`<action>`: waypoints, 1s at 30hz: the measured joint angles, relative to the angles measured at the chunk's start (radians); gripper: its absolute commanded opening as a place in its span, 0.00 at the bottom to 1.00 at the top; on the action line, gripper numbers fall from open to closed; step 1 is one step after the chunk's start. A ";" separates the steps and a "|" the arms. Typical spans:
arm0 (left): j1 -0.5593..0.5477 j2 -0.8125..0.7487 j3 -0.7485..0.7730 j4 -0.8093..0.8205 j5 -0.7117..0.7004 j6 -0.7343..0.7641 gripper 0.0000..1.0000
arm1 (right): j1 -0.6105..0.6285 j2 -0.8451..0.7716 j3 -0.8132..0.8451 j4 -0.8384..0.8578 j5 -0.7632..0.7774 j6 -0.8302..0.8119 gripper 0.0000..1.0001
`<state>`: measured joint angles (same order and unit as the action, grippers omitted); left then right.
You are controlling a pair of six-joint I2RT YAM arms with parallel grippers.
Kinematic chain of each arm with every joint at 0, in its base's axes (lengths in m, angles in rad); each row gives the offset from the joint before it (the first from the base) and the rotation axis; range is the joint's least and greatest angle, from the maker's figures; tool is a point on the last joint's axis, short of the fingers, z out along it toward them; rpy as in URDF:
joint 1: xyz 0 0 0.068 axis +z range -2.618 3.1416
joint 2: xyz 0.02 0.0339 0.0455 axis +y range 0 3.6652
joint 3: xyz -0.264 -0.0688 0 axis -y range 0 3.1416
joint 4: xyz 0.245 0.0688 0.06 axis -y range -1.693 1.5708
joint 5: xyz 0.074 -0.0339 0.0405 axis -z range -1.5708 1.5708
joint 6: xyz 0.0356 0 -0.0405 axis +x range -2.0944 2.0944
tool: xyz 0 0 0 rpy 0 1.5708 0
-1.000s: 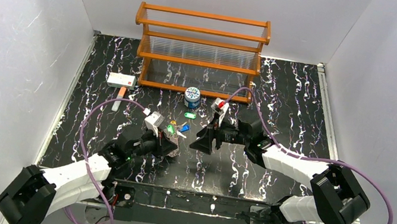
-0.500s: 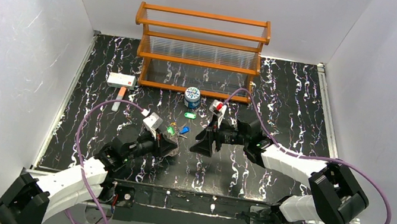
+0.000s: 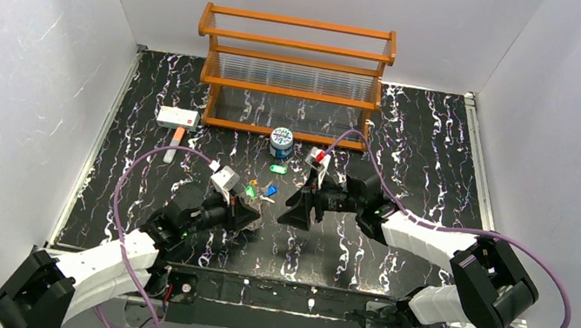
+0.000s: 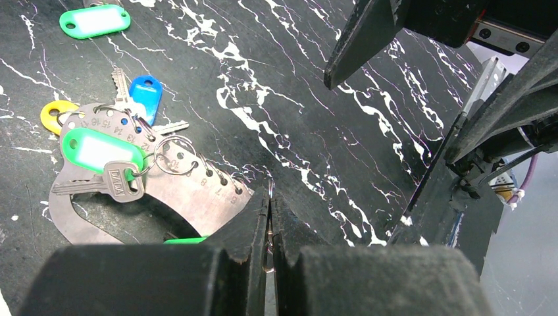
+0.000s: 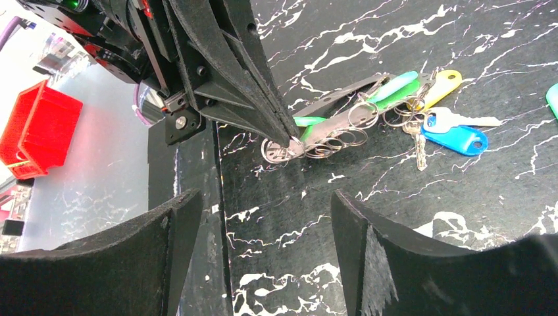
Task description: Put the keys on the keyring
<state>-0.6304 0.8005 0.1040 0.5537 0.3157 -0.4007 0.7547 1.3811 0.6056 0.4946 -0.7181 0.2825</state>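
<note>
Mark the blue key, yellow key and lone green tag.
blue key [image 4: 146,95], left wrist view, plastic head.
yellow key [image 5: 439,87], right wrist view, plastic head.
lone green tag [image 4: 94,20], left wrist view, white label.

Lab test cell: white walls enclose marbled table.

Left pincer hid near end of keyring; green tag cut by right-wrist frame edge; keys proved too small to separate overhead.
</note>
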 measured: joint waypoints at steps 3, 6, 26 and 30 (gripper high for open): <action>0.000 0.000 0.000 0.000 0.002 0.000 0.00 | 0.000 0.001 0.000 0.000 -0.003 0.000 0.79; 0.000 -0.001 0.000 0.000 0.009 0.001 0.00 | 0.000 0.005 0.000 0.000 -0.007 0.000 0.79; -0.009 0.037 0.029 -0.044 0.007 -0.041 0.56 | 0.000 0.066 0.013 -0.028 0.007 0.006 0.81; -0.009 0.074 0.098 -0.113 -0.041 -0.075 0.68 | 0.000 0.081 0.026 -0.046 0.026 0.006 0.81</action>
<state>-0.6392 0.8742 0.2020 0.4408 0.2749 -0.4755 0.7547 1.4624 0.6315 0.4488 -0.6922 0.2882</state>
